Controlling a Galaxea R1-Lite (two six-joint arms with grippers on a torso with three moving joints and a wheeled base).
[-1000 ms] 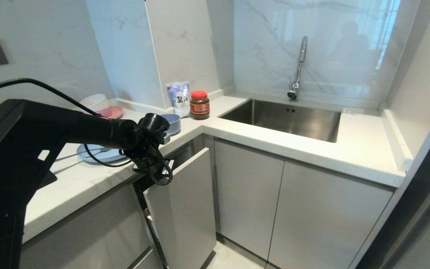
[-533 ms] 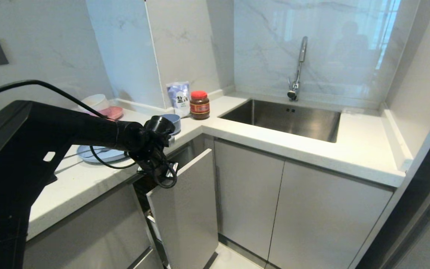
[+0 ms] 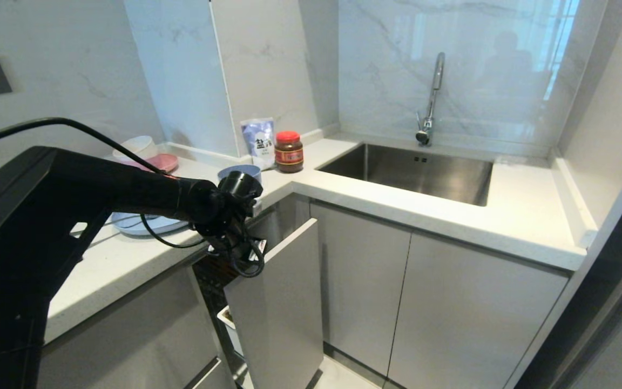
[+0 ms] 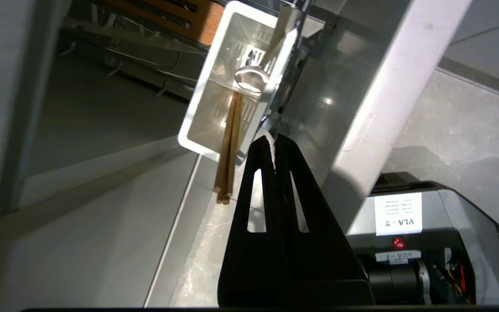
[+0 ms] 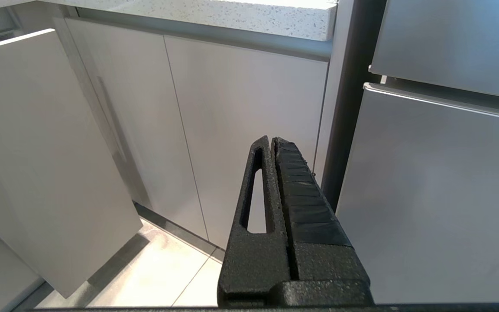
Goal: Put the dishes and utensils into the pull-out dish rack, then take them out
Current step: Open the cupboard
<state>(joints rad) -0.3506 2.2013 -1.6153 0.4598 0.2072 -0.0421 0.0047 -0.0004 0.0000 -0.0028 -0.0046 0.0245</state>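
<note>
The pull-out dish rack (image 3: 276,302) is seen partly drawn out from under the white countertop (image 3: 127,259), its narrow pale-grey front standing proud of the neighbouring cabinet doors. In the left wrist view its white utensil box (image 4: 215,99) is shown just behind the front panel, with the wooden chopsticks (image 4: 228,147) and the silver spoon (image 4: 254,73) standing in it; a slotted wooden strip (image 4: 167,17) is visible beyond. The light-blue plate (image 3: 138,224) and light-blue bowl (image 3: 239,172) are left on the countertop, near its front edge. The left gripper (image 4: 274,139) is held at the top inner edge of the front panel, its fingers pressed together. The right gripper (image 5: 272,141) is kept low before the cabinets, fingers together, clamped on nothing. A steel sink (image 3: 413,173) is set to the right, and open floor lies before the rack.
</note>
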